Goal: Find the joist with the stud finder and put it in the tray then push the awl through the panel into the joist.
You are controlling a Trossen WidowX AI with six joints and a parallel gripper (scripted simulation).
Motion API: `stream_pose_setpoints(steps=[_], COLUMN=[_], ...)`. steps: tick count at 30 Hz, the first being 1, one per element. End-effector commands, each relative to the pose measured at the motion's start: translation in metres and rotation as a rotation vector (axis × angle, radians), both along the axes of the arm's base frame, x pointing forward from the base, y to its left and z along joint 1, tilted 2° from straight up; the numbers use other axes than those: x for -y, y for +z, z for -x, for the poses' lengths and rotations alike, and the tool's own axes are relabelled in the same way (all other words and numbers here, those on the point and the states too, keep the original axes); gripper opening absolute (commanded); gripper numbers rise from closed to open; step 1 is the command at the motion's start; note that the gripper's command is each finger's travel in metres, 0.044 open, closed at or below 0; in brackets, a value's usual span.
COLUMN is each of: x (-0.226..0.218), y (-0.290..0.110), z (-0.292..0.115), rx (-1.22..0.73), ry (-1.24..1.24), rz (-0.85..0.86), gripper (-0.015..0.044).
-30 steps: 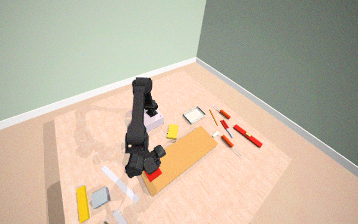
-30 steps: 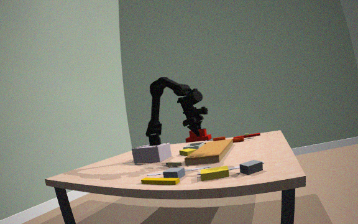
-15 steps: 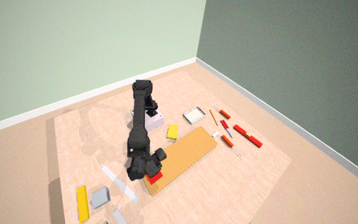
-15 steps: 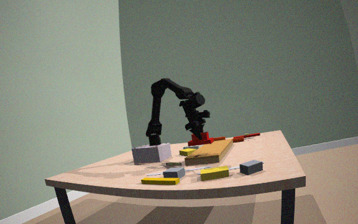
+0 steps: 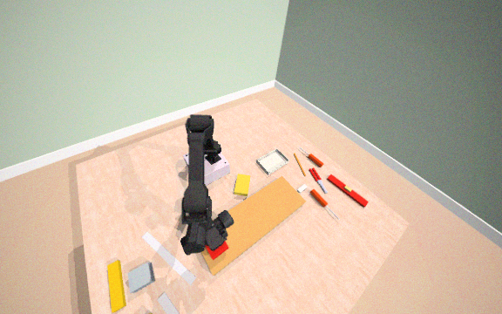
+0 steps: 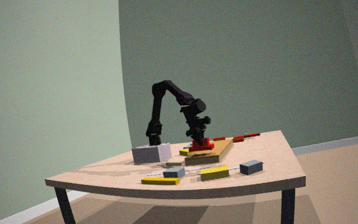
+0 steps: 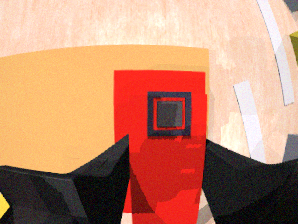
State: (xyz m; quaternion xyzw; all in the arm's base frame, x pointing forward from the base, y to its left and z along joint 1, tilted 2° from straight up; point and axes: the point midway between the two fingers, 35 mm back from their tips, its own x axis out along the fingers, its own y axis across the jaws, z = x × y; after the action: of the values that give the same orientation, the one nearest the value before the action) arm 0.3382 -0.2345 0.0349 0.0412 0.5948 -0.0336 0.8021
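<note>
Here the gripper (image 5: 214, 244) is clamped on the red stud finder (image 7: 162, 136), holding it flat at the near end of the floor panel (image 5: 257, 215), presumably to scan for the joist.

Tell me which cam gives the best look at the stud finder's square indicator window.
Wrist. It looks straight down on the red stud finder held in the gripper and shows the dark square window unobstructed. In the top view only a red corner shows below the arm; the exterior view gives a low side profile, no window.
</note>
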Motion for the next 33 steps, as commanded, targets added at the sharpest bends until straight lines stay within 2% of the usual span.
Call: stream_pose_setpoints(steps=[1,18,33], x=[0.0,-0.001,-0.037], y=[-0.007,-0.026,-0.025], z=[0.0,0.0,-0.004], rx=[0.001,0.001,0.002], ry=[-0.006,-0.006,-0.006], rz=[0.004,0.004,0.001], gripper=[0.0,0.0,0.0])
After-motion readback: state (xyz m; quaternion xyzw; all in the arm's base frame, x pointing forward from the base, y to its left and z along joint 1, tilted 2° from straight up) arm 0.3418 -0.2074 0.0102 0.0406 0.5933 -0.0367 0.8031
